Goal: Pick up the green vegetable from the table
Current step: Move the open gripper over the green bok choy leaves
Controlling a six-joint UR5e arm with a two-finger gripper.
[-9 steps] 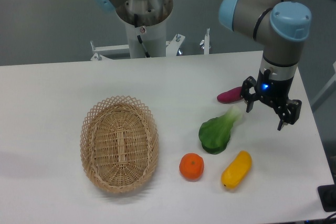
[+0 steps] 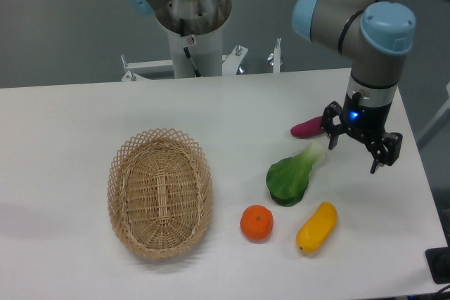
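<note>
Poised at right of frame with fingers spread and empty — gripper (image 2: pixel 356 152). Down-left of it, on the white table (image 2: pixel 70 117): bok-choy toy (image 2: pixel 291 176), long axis slanting from leaf at lower left up to stem nearest the fingers.

Green vegetable (image 2: pixel 287 178): dark green leaf, pale stem. Orange (image 2: pixel 256 223) was orange; basket (image 2: pixel 160 191) tan lattice weave; worktop (image 2: pixel 70 124) white.

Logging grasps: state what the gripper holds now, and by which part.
Nothing. The gripper is open and empty, right of the green vegetable, which lies on the table.
</note>
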